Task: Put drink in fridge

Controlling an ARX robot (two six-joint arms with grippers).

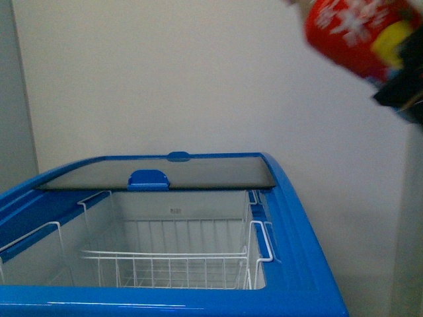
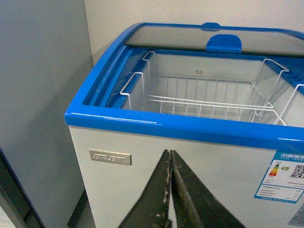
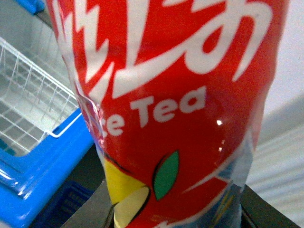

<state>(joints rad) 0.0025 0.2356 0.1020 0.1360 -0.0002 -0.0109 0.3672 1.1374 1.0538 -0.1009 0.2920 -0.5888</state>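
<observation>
Currently, your drink [image 1: 360, 33] is in the air, above and to the right of the fridge [image 1: 301, 224], outside its blue rim and not yet inside. It is a bottle with a red label. The right wrist view reads "Tea" in white, over a green leaf and a yellow patch. Your right fingers [image 3: 85, 211] are clamped on the drink, one dark finger on each side of its lower body. In the front view the bottle is tilted and blurred.

The fridge stands open at its near part. Its lid [image 1: 165, 173], a dark curved glass pane with a blue handle [image 1: 148, 179], sits at the far end. Inside the opening, a white wire basket [image 1: 172, 264] hangs from the side rails.

Your left fingers [image 2: 152, 199] are closed tip to tip and hold nothing. They sit low before the fridge's white front wall, below the rim. That wall carries a metal nameplate [image 2: 109, 157] and an energy label [image 2: 285, 176]. A grey cabinet [image 2: 38, 95] stands just beside the fridge's left side. A blue mesh crate [image 3: 66, 204] lies low beside the fridge's right side.
</observation>
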